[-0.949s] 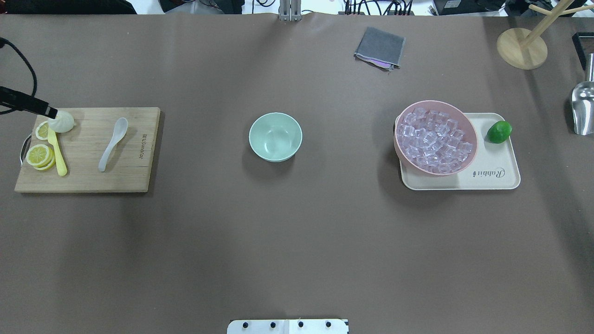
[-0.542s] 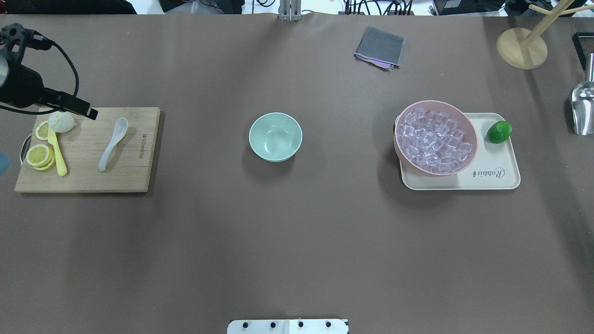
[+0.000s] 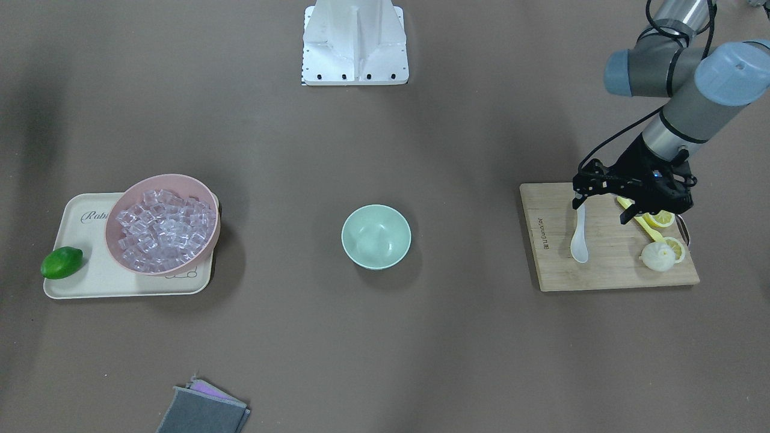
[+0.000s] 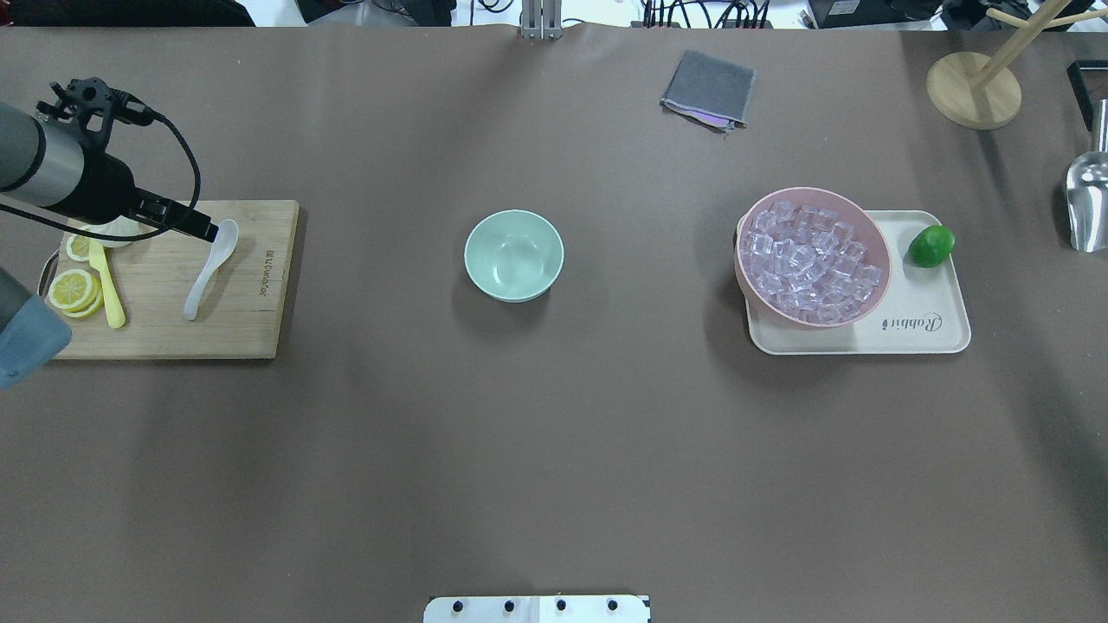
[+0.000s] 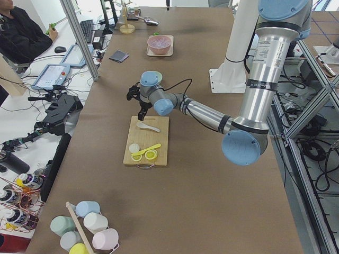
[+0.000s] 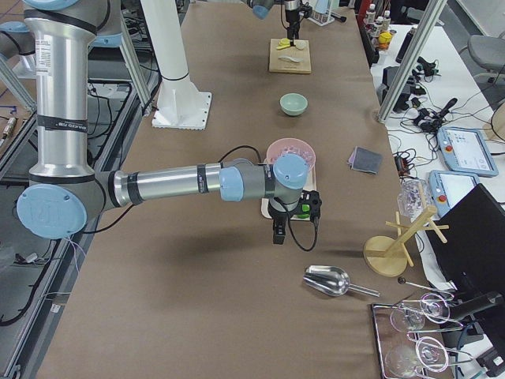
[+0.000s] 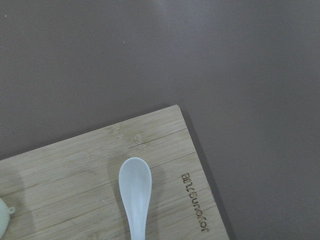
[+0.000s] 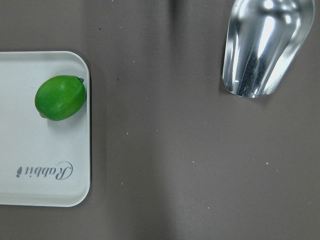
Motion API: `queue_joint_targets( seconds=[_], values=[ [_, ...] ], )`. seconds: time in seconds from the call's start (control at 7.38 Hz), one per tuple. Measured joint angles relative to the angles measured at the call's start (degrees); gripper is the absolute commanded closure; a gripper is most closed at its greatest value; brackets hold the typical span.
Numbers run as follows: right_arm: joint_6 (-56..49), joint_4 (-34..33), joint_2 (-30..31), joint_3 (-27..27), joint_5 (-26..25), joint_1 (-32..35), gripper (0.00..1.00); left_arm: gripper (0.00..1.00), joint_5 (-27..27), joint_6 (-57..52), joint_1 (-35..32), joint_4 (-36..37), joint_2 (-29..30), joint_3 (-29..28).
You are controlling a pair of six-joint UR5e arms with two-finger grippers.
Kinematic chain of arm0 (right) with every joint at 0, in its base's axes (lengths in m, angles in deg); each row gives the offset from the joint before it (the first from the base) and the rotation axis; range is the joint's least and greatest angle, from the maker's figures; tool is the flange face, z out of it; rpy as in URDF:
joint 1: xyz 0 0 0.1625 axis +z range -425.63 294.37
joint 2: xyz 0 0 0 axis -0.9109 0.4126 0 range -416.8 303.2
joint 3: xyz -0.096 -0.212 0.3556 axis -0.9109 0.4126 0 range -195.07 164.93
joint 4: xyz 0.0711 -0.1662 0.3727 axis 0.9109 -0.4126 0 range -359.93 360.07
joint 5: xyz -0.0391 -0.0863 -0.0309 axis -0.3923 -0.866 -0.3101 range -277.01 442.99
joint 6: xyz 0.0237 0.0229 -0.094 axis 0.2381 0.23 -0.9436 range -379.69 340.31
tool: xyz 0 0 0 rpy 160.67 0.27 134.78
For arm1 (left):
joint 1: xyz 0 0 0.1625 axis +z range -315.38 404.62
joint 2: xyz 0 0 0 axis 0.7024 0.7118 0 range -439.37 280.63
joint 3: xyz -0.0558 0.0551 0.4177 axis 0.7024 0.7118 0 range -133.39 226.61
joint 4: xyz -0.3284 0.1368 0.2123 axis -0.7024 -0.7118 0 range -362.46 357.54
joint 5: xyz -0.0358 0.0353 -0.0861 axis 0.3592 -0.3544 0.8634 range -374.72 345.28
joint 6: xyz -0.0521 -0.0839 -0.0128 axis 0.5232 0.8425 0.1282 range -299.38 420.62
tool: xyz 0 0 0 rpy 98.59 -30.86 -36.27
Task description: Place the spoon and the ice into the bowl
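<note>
Since half a second ago the left gripper (image 3: 601,207) has come further over the cutting board (image 3: 607,270), its jaws open. Well aside of them the bowl (image 3: 376,236) is empty; the spoon (image 3: 579,237) lies just beneath them and the ice (image 3: 165,228) far beyond, so I judge both steps remain. For the right gripper (image 6: 275,239) the jaws stand open.

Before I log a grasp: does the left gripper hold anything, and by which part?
Nothing: the left gripper hangs open over the spoon, which lies on the cutting board.
</note>
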Motion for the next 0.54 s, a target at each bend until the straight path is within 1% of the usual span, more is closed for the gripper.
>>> queue_joint_targets(
  seconds=[0.54],
  values=[
    [0.9, 0.4, -0.2, -0.6, -1.6, -0.9, 0.00, 0.02, -6.5, 0.3, 5.0, 0.1, -0.2, -1.7]
  ],
)
